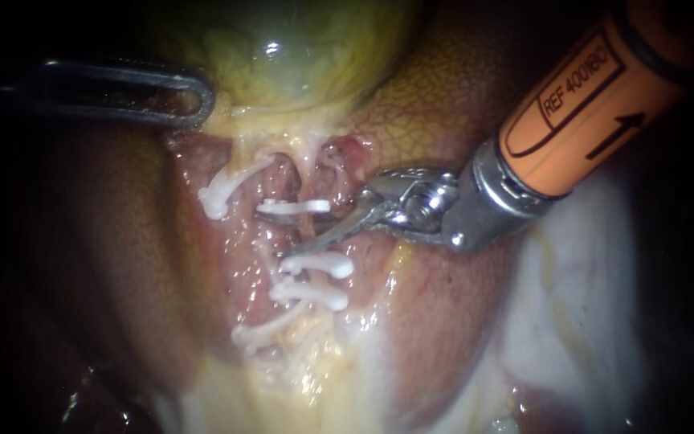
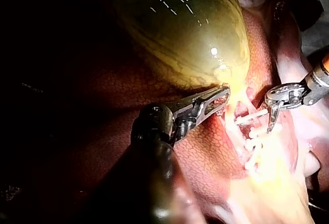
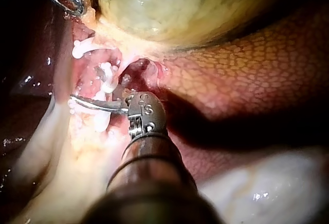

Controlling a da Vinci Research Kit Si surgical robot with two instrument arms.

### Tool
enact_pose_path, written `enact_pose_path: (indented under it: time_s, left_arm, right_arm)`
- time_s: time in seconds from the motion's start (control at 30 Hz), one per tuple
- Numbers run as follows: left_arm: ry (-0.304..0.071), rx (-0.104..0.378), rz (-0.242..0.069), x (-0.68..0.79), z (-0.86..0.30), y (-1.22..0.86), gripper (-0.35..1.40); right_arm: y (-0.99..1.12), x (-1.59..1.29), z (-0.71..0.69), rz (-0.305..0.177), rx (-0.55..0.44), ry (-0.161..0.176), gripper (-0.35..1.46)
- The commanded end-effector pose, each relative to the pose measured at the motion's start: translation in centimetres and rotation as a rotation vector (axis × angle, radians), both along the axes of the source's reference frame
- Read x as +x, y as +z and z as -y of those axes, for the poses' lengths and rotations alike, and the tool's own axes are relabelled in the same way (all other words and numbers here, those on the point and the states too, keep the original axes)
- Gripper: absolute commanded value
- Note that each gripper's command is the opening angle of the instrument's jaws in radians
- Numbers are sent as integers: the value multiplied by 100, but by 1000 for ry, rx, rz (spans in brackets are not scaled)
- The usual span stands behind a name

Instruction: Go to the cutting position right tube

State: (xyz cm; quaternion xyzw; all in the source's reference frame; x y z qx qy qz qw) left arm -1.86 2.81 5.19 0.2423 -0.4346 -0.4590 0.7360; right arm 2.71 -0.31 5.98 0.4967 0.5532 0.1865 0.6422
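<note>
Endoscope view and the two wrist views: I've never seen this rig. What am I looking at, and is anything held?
The endoscope view is the close camera over the tissue. Each wrist view looks along one arm's own instrument. The greenish gallbladder lies on the reddish liver. Below it run tubes carrying white clips. The left instrument has its tool at the gallbladder's base; whether it grips there I cannot tell. The right instrument ends in a bladed tool, open and holding nothing. One blade reaches between two clips on the right tube.
</note>
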Motion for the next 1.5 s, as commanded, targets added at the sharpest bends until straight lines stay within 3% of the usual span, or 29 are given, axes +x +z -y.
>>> enact_pose_path:
  time_s: [0.03, 0.23, 0.43, 0.83, 1.03, 1.5]
  left_arm:
    - [-1, 0, 0, 0, 0, 0, -35]
    - [-1, 0, 0, 0, 0, 0, -35]
    - [-1, 0, 0, 0, 0, 0, -35]
    - [-1, 0, 0, -1, 0, 0, -35]
    - [-1, 0, 0, -1, 0, 0, -35]
    - [-1, 0, 0, -1, -1, 0, -35]
  right_arm:
    - [2, 2, 1, -16, -32, -2, 81]
    - [8, 17, 13, -79, -147, -5, 74]
    - [3, 33, 19, -112, -218, 3, 86]
    - [-23, 41, 22, -184, -234, 50, 93]
    - [-38, 40, 15, -197, -252, 56, 96]
    - [-38, 40, 14, -200, -257, 57, 103]
